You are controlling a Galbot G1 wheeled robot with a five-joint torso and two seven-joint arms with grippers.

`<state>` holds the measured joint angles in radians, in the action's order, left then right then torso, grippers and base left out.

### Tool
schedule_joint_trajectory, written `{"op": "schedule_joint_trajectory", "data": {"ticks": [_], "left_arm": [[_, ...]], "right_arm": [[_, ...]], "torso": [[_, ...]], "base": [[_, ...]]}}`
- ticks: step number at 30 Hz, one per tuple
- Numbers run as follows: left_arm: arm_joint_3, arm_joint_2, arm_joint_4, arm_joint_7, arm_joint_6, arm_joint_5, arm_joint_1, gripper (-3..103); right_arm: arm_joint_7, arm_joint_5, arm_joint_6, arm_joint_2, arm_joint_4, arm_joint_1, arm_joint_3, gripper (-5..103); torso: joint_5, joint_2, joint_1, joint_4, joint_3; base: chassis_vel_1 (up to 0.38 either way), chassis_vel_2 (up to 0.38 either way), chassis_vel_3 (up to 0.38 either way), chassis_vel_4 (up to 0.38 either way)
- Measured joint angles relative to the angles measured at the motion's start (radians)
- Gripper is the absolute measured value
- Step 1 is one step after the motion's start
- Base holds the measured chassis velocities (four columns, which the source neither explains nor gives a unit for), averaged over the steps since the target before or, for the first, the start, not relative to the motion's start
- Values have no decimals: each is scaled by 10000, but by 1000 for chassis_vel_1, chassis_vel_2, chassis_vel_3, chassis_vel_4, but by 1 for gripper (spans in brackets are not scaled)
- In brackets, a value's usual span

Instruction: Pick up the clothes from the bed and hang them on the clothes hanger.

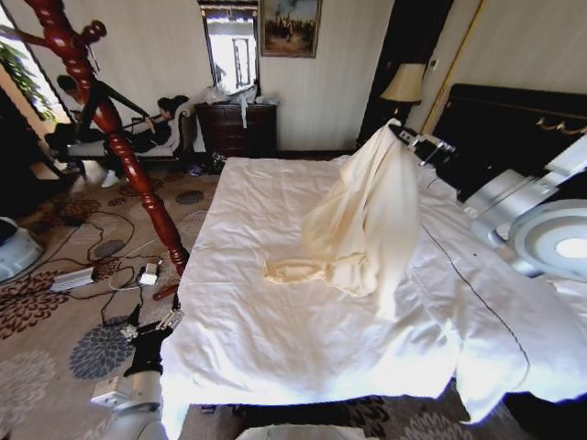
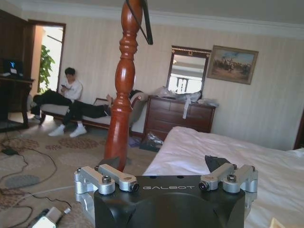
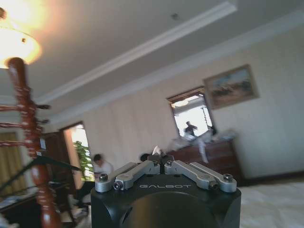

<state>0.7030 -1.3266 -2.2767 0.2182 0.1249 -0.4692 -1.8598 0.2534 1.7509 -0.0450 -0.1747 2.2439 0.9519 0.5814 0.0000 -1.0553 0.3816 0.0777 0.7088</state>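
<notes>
My right claw [image 1: 401, 131] is raised over the bed [image 1: 275, 302] w/ arm stretched toward the dresser wall, fingers pinched together on the clothes [image 1: 367, 220]. The thin, soft cream fabric hangs in a draped cone, 1 sleeve trailing onto the wrinkled white duvet. Left claw [image 1: 154, 323] sits low by the bed's near left corner, fingers spread wide, holding nothing. Black clothes hanger [image 2: 145, 21] hangs on a turned, glossy red-brown wooden stand [image 1: 110, 119].

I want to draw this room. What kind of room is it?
Most likely a bedroom, maybe in a hotel. There is a wide bed with white sheets, a bedside lamp, and a dark wooden dresser under a mirror.
</notes>
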Motion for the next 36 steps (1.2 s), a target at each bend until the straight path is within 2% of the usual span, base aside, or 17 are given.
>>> {"op": "schedule_joint_trajectory", "data": {"ticks": [2,3,5,7,8,12,13,17,18,20,23,24,27,32,36], "left_arm": [[-78,394,202,-213,-79,-798,87,100],[-78,394,202,-213,-79,-798,87,100],[-316,706,383,-513,-181,-1600,311,100],[-910,1210,703,-1097,-251,-2572,843,100],[-910,1210,703,-1097,-251,-2572,843,100],[-2284,1876,1060,-1609,-527,-3354,2165,100],[-2284,1876,1060,-1609,-527,-3354,2165,100],[-3743,1978,1427,-1638,-1257,-4187,3690,100],[-4143,1934,1569,-1625,-1457,-4387,4045,100],[-4378,1890,1670,-1595,-1584,-4517,4256,100],[-5568,1418,2175,-1366,-2211,-5255,5386,100],[-5568,1418,2175,-1366,-2211,-5255,5386,100],[-6238,705,2305,-975,-2632,-5915,6046,100],[-6961,-82,1923,-694,-3092,-6711,6046,100],[-7311,-519,1831,-628,-3305,-6865,5947,100]], "right_arm": [[663,-350,-5,-441,28,264,-209,0],[663,-350,-5,-441,28,264,-209,0],[902,-462,-5,-572,30,314,-350,0],[981,-488,-5,-479,23,287,-523,0],[981,-488,-5,-479,23,287,-523,0],[961,-305,-16,126,70,174,-603,0],[961,-305,-16,126,70,174,-603,0],[802,-32,-156,836,169,86,-541,0],[780,25,-195,964,190,59,-514,0],[762,55,-216,1026,208,39,-499,0],[682,109,-260,1255,272,-5,-446,0],[682,109,-260,1255,272,-5,-446,0],[667,125,-262,1330,305,-30,-397,0],[679,109,-263,1319,324,-48,-362,0],[714,81,-263,1293,370,-45,-362,0]], "torso": [[9,1,1,-1,1],[9,1,1,-1,1],[6,1,1,1,0],[0,1,0,3,0],[0,1,0,3,0],[0,2,2,5,0],[0,2,2,5,0],[-1,2,2,3,1],[-1,2,3,4,1],[-1,2,3,3,1],[1,2,3,4,1],[1,2,3,4,1],[4,2,4,3,1],[4,2,3,2,1],[4,2,3,1,0]], "base": [[0,0,0,0],[0,0,0,0],[0,0,0,0],[0,0,0,0],[0,0,0,0],[0,0,0,0],[0,0,0,0],[0,0,0,0],[0,0,0,0],[0,0,0,0],[0,0,0,0],[0,0,0,0],[0,0,0,0],[0,0,0,0],[0,0,0,0]]}}
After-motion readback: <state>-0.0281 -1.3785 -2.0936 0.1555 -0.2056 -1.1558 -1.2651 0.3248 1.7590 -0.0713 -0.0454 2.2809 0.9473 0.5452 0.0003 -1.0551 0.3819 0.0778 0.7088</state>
